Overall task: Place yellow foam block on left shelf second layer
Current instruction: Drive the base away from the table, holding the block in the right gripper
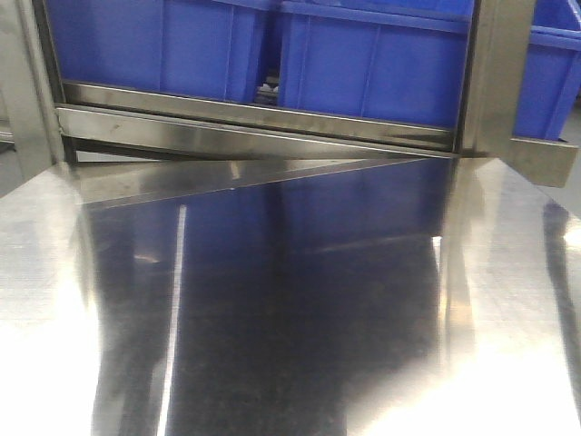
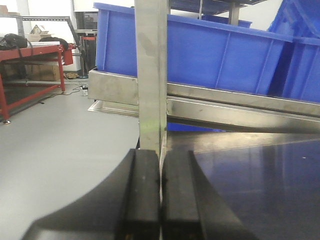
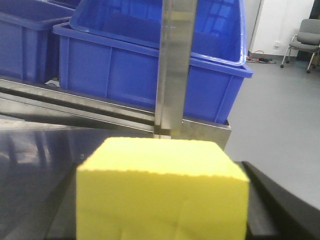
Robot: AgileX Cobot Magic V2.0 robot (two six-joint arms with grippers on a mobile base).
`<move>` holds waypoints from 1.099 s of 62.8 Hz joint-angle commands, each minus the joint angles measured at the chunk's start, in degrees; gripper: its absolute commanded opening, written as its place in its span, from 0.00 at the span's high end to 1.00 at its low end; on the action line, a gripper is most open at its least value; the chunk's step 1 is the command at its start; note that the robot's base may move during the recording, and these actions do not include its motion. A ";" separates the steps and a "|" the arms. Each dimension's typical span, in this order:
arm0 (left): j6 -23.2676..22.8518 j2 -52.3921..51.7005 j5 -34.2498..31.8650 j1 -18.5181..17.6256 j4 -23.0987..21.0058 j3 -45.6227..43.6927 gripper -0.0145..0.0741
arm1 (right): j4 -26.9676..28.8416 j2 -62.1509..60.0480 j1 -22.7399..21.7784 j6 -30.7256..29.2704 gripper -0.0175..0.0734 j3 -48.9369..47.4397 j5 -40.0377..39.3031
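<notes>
Got the yellow foam block [image 3: 162, 192] squeezed in the right hand [image 3: 165, 215], taking up most of the lower half of the right wrist view, with one dark finger [image 3: 282, 202] poking out on the right and a shadowy one on the left. Not on any shelf yet, and can't tell whether touching the shiny steel counter [image 3: 30, 145] stretching off behind it to the left. Straight behind the block: an upright steel post [image 3: 172, 65] and a big blue bin [image 3: 125, 75] parked on the shelf rail, plus another bin further left. Way off to the right, a grey chair [image 3: 302, 42] on the floor. Over in the left wrist view, seeing the left hand [image 2: 160, 160] nearly shut on nothing, black pads [image 2: 142, 190] close together, lined up right in front of a second post [image 2: 150, 75]. Behind that, a long bin [image 2: 210, 50] on a steel rail [image 2: 240, 107], and a red workbench [image 2: 30, 55] well off to the left. Front view: just mirror-like counter with two more bins [image 1: 363, 64] side by side up top.
</notes>
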 commanded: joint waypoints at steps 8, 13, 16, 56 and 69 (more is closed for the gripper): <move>-0.19 -1.21 -4.68 -0.46 -0.32 1.51 0.70 | -0.02 0.44 -0.29 -0.45 0.27 -1.69 -5.57; -0.19 -1.21 -4.68 -0.46 -0.32 1.51 0.70 | -0.02 0.44 -0.29 -0.45 0.27 -1.69 -5.57; -0.19 -1.21 -4.68 -0.46 -0.32 1.51 0.70 | -0.02 0.44 -0.29 -0.45 0.27 -1.69 -5.57; -0.19 -1.21 -4.68 -0.46 -0.32 1.51 0.70 | -0.02 0.44 -0.29 -0.45 0.27 -1.69 -5.57; -0.19 -1.21 -4.68 -0.46 -0.32 1.51 0.70 | -0.02 0.44 -0.29 -0.45 0.27 -1.69 -5.57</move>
